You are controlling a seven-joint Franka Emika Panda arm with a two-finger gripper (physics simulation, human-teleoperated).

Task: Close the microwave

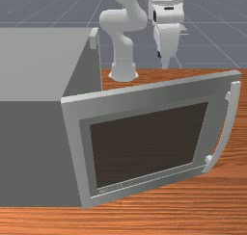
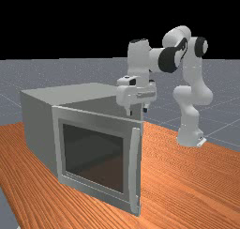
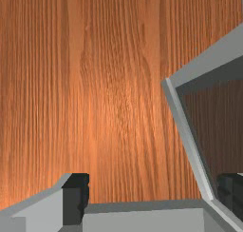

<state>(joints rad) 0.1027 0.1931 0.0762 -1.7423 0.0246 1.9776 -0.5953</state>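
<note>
In the far view my gripper [image 2: 138, 111] hangs above the inner side of the microwave door [image 2: 93, 188], near its free end; in the front view the gripper [image 1: 165, 65] is behind the door [image 1: 144, 100], above its top edge. The door stands wide open, hinged to the grey microwave [image 1: 31, 147]. Its curved handle [image 1: 226, 133] is on the outer face at the free end. In the wrist view the gripper [image 3: 153, 198] has its fingers far apart, not closed on anything, with the door [image 3: 209, 57] showing past one finger.
The microwave body [image 2: 37, 129] stands on the wood table [image 2: 187, 186], with the arm's base [image 2: 190, 136] behind it. Wood tabletop [image 3: 114, 93] lies below the hand, beside the door. Grey microwave surfaces [image 3: 147, 221] border the fingers.
</note>
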